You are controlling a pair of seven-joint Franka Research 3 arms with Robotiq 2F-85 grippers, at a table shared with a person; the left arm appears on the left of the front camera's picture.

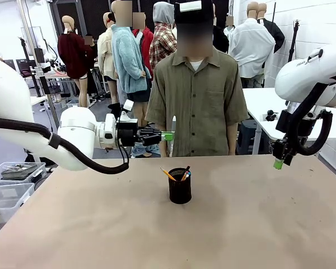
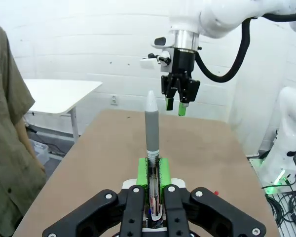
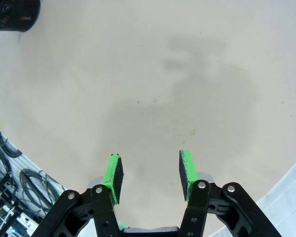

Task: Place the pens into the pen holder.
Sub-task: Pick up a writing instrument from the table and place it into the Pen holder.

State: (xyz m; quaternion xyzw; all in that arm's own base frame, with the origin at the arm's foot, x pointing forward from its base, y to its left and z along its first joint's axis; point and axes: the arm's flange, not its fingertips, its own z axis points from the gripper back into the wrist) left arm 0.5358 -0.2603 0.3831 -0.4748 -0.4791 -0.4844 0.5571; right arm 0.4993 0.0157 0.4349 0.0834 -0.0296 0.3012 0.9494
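We saw the pen holder (image 1: 180, 193) standing upright near the middle of the desk (image 1: 257, 224), somewhat toward its far edge, with the orange-yellow pen (image 1: 168, 174) and the dark pen (image 1: 185, 172) leaning out of its rim. The left gripper (image 1: 167, 135) hung well above the desk, over its middle part and short of the holder, its fingers pointing sideways toward the right arm. In the left wrist view its green pads (image 2: 143, 173) were pressed onto the silver-white pen (image 2: 152, 128), which stood upright across the fingers with its pale tip up. The right gripper (image 1: 278, 163) hovered above the far-right part of the desk, pointing down; in its own wrist view its pads (image 3: 114, 175) stood apart with nothing between them, and a corner of the holder showed at the upper left. We judged the last pen was yet to be delivered. The pen stood upright, so the arm would only have to bring it over the holder's mouth and lower it. A release off-centre could let it strike the rim or the two leaning pens and fall onto the desk. A low approach could knock the light cup over.
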